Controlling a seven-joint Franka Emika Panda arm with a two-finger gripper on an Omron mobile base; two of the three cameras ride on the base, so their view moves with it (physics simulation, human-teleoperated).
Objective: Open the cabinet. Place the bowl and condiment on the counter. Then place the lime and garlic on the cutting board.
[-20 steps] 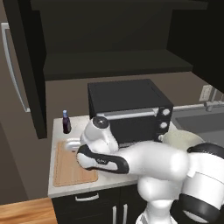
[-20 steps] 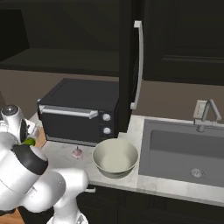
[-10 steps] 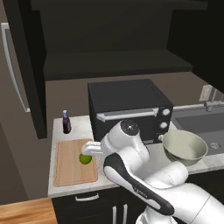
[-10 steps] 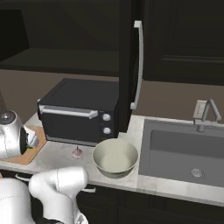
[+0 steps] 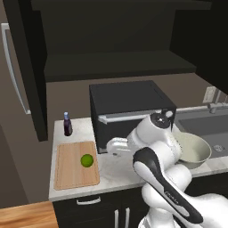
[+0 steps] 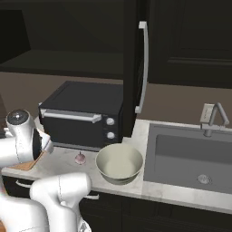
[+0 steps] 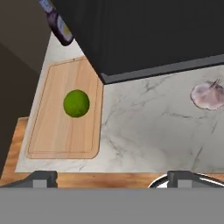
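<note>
Wooden cutting board (image 7: 65, 127) bears round, seemingly smooth lime (image 7: 76, 103).

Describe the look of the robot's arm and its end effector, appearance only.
The arm has glossy white rounded shells with dark bands at the joints, small light lettering along one link, and a grey disc capping a joint. No loose cables show. The end effector has two small dark grey, squarish fingertips.

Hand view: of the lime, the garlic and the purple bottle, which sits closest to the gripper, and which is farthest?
From the gripper:
1. The lime, on the cutting board, left of middle.
2. The garlic, on the counter, far right.
3. The condiment, at the top left corner, beyond the board.
</note>
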